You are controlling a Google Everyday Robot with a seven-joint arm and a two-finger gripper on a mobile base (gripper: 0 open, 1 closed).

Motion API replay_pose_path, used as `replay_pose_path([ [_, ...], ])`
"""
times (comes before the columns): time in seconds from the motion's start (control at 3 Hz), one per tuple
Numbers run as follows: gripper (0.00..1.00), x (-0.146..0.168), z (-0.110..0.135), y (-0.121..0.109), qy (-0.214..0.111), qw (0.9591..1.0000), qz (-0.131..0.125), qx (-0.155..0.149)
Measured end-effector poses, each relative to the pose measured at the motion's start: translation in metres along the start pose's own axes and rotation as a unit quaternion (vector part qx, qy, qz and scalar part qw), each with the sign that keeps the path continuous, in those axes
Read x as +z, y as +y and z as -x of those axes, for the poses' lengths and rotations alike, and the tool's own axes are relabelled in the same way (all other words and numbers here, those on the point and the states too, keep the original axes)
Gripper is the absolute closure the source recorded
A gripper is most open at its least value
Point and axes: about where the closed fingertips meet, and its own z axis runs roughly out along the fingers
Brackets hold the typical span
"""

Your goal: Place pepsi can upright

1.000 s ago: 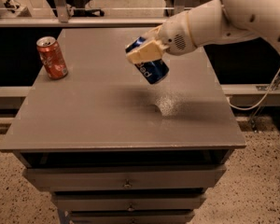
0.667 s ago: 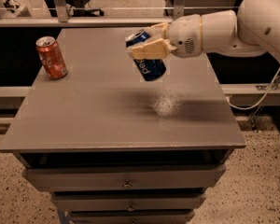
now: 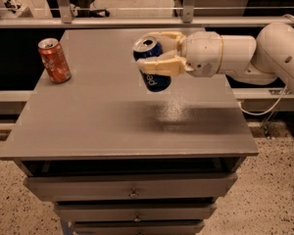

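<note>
The pepsi can (image 3: 152,65) is dark blue with white lettering and a silver top. It hangs in the air above the middle of the grey table (image 3: 88,126), nearly upright with its top leaning a little to the left. My gripper (image 3: 154,53) reaches in from the right and is shut on the can's middle, one cream finger (image 3: 159,67) across its front and the other behind its top.
A red-orange soda can (image 3: 54,60) stands upright near the table's far left edge. The table top sits on a cabinet with drawers (image 3: 132,187). A railing (image 3: 122,9) runs behind the table. My white arm (image 3: 245,53) spans the right side.
The arm has turned the can from a strong tilt to nearly upright and shifted it slightly left. The red-orange can has not moved.
</note>
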Motion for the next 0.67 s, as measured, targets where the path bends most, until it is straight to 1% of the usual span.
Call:
replay_pose_path([
  [0.33, 1.0, -0.003, -0.013, 0.013, -0.034, 0.9994, 0.01, -0.003],
  [0.67, 1.0, -0.006, -0.03, 0.02, -0.061, 0.998, 0.015, 0.011],
])
